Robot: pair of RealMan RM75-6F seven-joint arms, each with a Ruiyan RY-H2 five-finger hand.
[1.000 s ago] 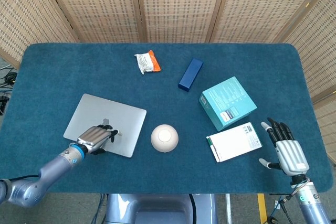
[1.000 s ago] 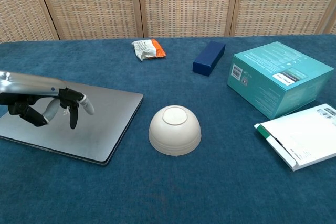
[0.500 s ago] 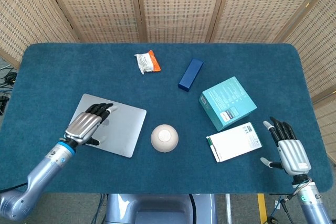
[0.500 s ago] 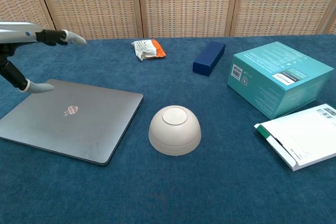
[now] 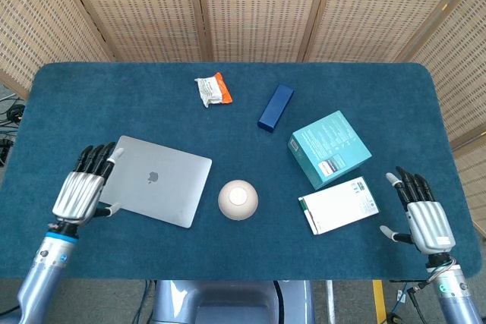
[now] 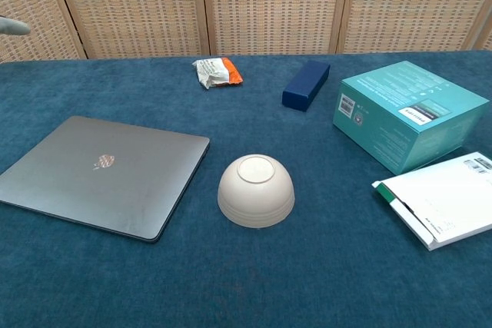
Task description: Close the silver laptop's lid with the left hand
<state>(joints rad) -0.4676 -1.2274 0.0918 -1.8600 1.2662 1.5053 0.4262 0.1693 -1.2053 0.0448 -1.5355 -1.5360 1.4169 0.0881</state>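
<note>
Left hand [image 5: 80,191]: at about 8 o'clock on the table, fingers spread and holding nothing; it sits just beside the laptop's left edge, and whether its fingertips overlap that edge I cannot tell. In the chest view only a fingertip shows at the upper left corner.
Right hand [image 5: 422,216]: at about 4 o'clock, near the table's front right edge, fingers apart, empty, well apart from everything else.
Silver laptop [image 5: 154,180]: lies at about 8 o'clock, lid flat down on its base, logo facing up; the chest view shows no gap between lid and base.
White bowl [image 5: 238,199]: upside down, just right of the laptop, not touching it.
White thin box: at 4 o'clock, flat, beside the teal box [image 5: 329,148].
Blue box [image 5: 276,107]: at about 1 o'clock, further back.
Snack packet [image 5: 213,89]: at 11 o'clock, toward the far side.
Step in hand: judged from the shut lid, the closing looks done; the left hand is clear of it.
Next move: probably only bringing the left arm to rest, keeping it off the laptop's edge.
</note>
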